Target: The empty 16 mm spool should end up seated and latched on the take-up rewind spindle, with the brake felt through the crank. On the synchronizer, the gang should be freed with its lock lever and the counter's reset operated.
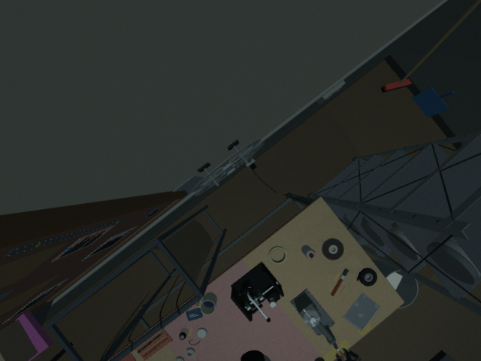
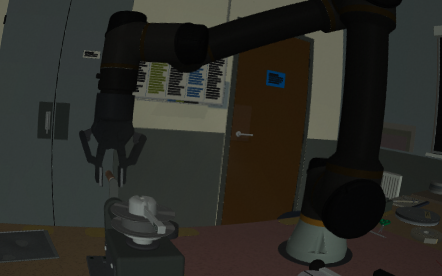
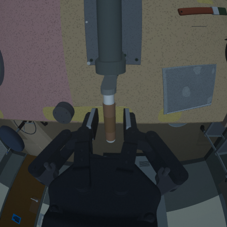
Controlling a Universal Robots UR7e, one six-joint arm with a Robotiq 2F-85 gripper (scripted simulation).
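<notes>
At the near edge of the bench the take-up rewind [image 1: 315,315] stands on its grey base plate [image 3: 112,29], with a spool [image 2: 142,222] seated on its spindle under a pale hub and latch. Its crank arm ends in a brown wooden handle [image 3: 109,122] with a white collar, sticking out past the bench edge. The black synchronizer [image 1: 254,292] sits to the left on the pink mat. My gripper [image 3: 109,120] is above the rewind with the crank handle between its fingers, apart from both; it is open and holds nothing.
A grey tray [image 3: 188,87] lies right of the rewind and a red-handled brush [image 1: 338,282] beyond it. Two dark reels [image 1: 332,248] [image 1: 367,276], a small can [image 1: 308,252] and a ring [image 1: 277,254] lie farther back. A dark round weight [image 3: 63,112] sits at the bench edge.
</notes>
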